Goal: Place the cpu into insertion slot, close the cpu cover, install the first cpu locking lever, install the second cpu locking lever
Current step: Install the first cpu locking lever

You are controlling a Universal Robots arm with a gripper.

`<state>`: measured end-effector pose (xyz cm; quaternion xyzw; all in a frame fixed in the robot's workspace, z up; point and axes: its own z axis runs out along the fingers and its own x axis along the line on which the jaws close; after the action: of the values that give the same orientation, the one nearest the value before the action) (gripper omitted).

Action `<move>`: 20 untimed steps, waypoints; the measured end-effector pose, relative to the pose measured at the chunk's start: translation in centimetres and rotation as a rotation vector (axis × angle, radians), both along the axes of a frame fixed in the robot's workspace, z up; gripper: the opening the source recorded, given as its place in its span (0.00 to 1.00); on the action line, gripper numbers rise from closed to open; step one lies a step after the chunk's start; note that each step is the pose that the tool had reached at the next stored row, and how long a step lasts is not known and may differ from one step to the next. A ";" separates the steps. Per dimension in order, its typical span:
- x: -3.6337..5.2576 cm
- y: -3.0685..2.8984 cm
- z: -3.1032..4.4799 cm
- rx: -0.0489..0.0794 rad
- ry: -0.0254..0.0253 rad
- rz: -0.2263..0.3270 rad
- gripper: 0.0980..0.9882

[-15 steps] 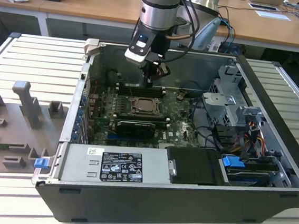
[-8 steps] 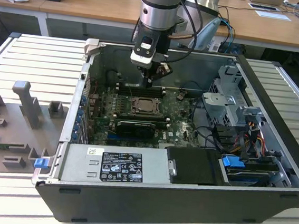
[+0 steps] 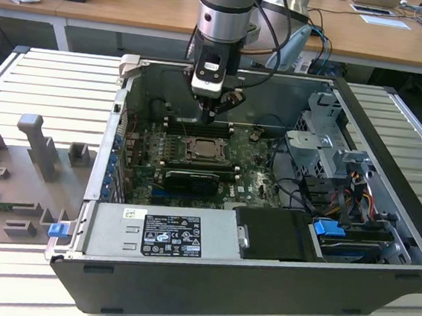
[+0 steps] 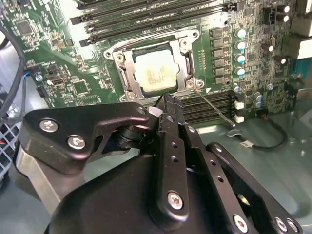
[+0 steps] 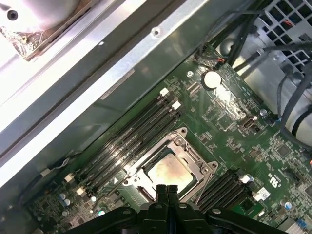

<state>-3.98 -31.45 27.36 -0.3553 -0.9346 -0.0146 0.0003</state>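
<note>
Second wrist view: your end effector [image 4: 165, 101] hangs pressed together beside the cpu cover [image 4: 127, 73], lowered over the cpu [image 4: 155, 73].

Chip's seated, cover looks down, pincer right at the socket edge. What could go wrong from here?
1. The shut pincer hangs close over the cpu cover; a small offset could scrape it or the cpu.
2. A thin locking lever sticks out, apparently unlatched, over the memory slots; the pincer might slip off it and strike the board.
</note>
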 end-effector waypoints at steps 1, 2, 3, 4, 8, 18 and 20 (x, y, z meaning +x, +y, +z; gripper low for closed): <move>0.00 0.00 0.00 0.000 0.0000 0.012 0.01; 0.00 0.00 0.00 0.000 0.0000 0.021 0.01; 0.00 0.00 0.00 0.000 0.0000 0.030 0.01; 0.00 0.00 0.00 0.000 0.0000 0.042 0.01; -0.02 0.00 0.00 0.000 0.0000 0.104 0.01; -0.03 0.00 -0.01 0.000 0.0001 0.220 0.01; -0.05 0.00 -0.02 0.000 0.0000 0.254 0.01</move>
<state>-4.03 -31.45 27.33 -0.2343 -0.9721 -0.0145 0.0021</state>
